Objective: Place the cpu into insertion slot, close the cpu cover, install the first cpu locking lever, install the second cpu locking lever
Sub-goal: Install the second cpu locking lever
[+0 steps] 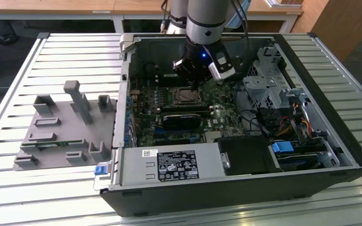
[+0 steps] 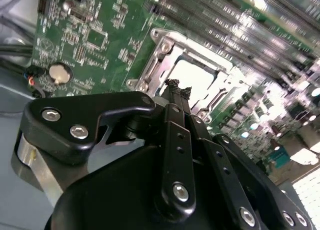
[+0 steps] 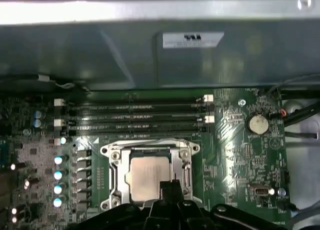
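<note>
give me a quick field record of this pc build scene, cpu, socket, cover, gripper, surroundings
cpu: seated in the insertion slot, silver top showing
insertion slot: on the motherboard inside the open case
cpu cover: silver frame lying down around the cpu, its window showing the chip
gripper: directly over the socket edge, tips close to the cover, holding nothing visible
memory slots: long black rows beside the socket
coin battery: round, silver, on the board
grey fixture tray: on the slatted table at the exterior view's left of the case
</note>
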